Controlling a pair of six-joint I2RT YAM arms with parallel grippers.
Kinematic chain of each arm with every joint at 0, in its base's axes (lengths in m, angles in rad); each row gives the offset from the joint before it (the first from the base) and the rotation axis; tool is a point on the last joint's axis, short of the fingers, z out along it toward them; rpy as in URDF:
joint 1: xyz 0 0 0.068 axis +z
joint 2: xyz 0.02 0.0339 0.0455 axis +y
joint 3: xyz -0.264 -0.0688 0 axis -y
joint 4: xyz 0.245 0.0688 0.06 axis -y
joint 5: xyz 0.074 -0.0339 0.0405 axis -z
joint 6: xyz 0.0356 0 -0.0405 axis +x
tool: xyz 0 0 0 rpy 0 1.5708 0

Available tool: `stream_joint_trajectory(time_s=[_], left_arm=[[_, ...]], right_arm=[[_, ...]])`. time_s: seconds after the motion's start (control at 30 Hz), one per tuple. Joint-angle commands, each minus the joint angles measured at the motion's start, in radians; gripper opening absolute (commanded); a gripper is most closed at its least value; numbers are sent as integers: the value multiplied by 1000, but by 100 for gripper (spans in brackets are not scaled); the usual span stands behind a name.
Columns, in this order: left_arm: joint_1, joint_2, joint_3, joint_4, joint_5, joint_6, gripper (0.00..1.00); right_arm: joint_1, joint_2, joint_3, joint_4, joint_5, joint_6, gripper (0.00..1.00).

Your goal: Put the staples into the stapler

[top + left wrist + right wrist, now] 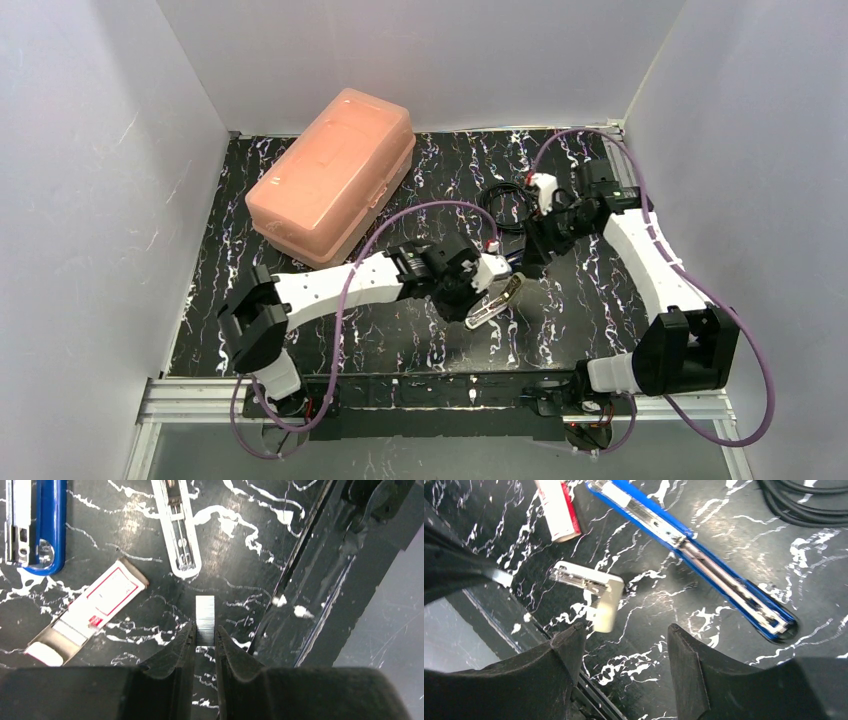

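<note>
Top view: even, diffuse overhead light. The plain white enclosure walls [90, 200] read bright and faintly bluish. There is a soft sheen on the lid of the large salmon-pink plastic case [335, 170]. Shadows under the arms are short and soft on the glossy black white-veined table top [400, 340].

Left wrist view: hazy glare patches on the table. The silver strip of staples [205, 612] is sharp; the black left gripper [204, 627] is dark and soft-focus.

Right wrist view: glare streaks on the long blue metal stapler [704, 555]. The black right gripper [625, 627] is near-featureless and slightly blurred.

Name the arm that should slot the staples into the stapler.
Left: the left gripper is shut on the staple strip, close to the open stapler; the right gripper hangs open, holding nothing.
</note>
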Motion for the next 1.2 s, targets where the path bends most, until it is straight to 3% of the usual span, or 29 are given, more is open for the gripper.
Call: stream_joint_trajectory(time_s=[0.0,0.4,0.7,1.17], left_arm=[[-31,66,94,-29,-62,-87,6],[-60,243,267,-103,-137,-80,6],[-60,312,319,-141,-197,-70,9],[-75,336,346,-160,-198,-82,8]], right_arm=[[-120,28,35,58,-118,32,67],[-289,59,-61,228,-230,25,65],[-306,13,-164,353,-272,52,64],[-329,-8,-186,353,-267,30,64]])
